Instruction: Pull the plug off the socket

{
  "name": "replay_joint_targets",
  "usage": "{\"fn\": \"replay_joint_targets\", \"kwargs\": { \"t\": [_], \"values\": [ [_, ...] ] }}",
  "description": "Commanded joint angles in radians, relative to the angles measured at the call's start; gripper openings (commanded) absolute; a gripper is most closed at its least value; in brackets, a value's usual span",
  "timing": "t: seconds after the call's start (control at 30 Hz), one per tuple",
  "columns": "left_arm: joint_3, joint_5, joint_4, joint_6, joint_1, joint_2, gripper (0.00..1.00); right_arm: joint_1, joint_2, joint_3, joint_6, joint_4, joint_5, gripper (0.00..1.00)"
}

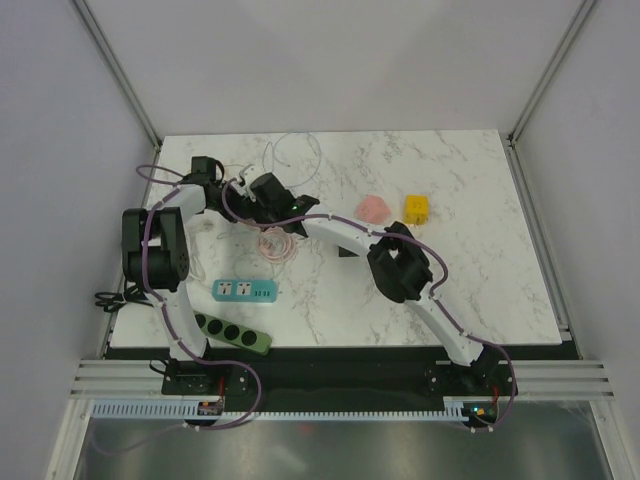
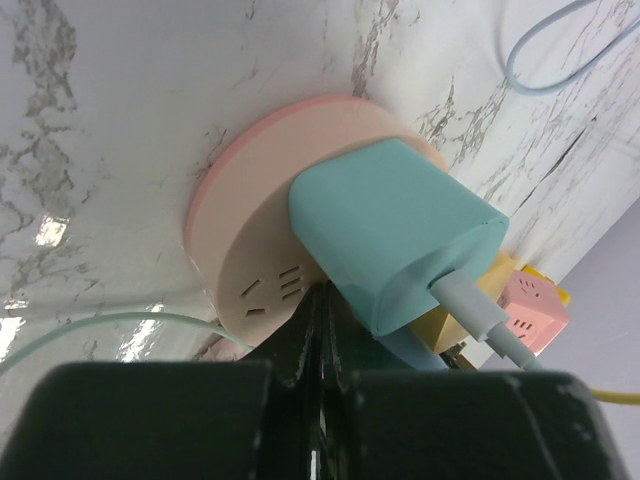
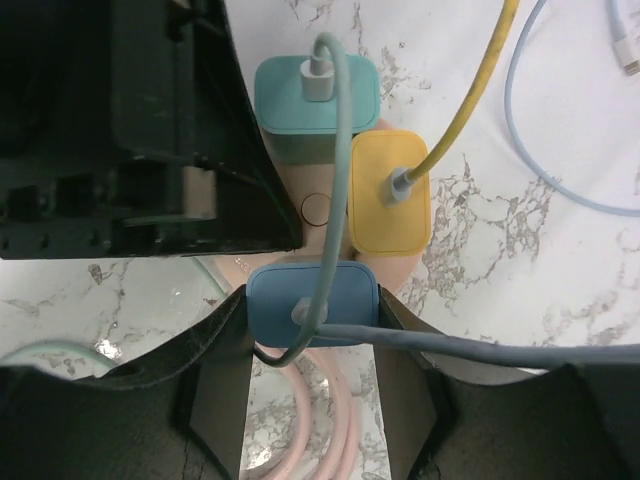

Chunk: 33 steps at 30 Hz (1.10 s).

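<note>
In my right wrist view the right claw is clamped on the blue plug, low in the centre of the frame, with a finger pressed against each side of it; that plug sits in the pink round socket, just below the yellow plug and the teal plug, which are seated in the same socket at upper centre; a cable leaves each plug. My left claw has its fingers together with nothing between them; in the left wrist view its tips touch the socket just under the teal plug. From overhead both arms meet at the upper left of the marble table; I cannot make out the socket beneath them; a pink cube and a yellow cube stand right of centre, well apart from the claws; a teal power strip and a green power strip lie at lower left.
</note>
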Motion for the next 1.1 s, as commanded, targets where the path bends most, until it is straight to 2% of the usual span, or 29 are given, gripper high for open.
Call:
{"fn": "replay_joint_targets", "kwargs": {
  "t": [0.0,0.13,0.17,0.3,0.4,0.47,0.53,0.67,0.77,1.07],
  "values": [
    [-0.019,-0.098,-0.069,0.026,-0.004,0.047,0.02,0.075,-0.129,0.107,-0.143,0.049,0.097,0.0],
    [-0.019,-0.101,-0.069,0.029,-0.005,0.047,0.02,0.041,-0.149,0.099,-0.037,0.049,0.006,0.0],
    [-0.019,-0.101,-0.07,0.029,-0.005,0.047,0.02,0.012,-0.159,0.095,0.019,0.056,-0.087,0.0],
    [-0.019,-0.104,-0.07,0.032,-0.005,0.047,0.02,-0.048,-0.192,0.049,0.256,0.131,-0.25,0.0],
    [-0.017,-0.104,-0.072,0.032,-0.007,0.049,0.02,-0.074,-0.184,0.067,0.36,0.159,-0.332,0.0],
    [-0.016,-0.104,-0.072,0.032,-0.007,0.049,0.02,-0.071,-0.181,0.075,0.351,0.156,-0.331,0.0],
    [-0.017,-0.104,-0.072,0.032,-0.005,0.049,0.02,-0.051,-0.187,0.072,0.275,0.129,-0.267,0.0],
    [-0.013,-0.095,-0.072,0.034,-0.005,0.046,0.02,-0.028,-0.189,0.062,0.226,0.076,-0.202,0.0],
    [0.0,-0.083,-0.072,0.048,-0.005,0.033,0.02,-0.028,-0.215,0.012,0.2,0.069,-0.183,0.0],
    [-0.017,-0.097,-0.043,0.086,-0.005,-0.056,0.02,-0.095,-0.377,-0.172,0.189,0.041,-0.334,0.0]
  ]
}}
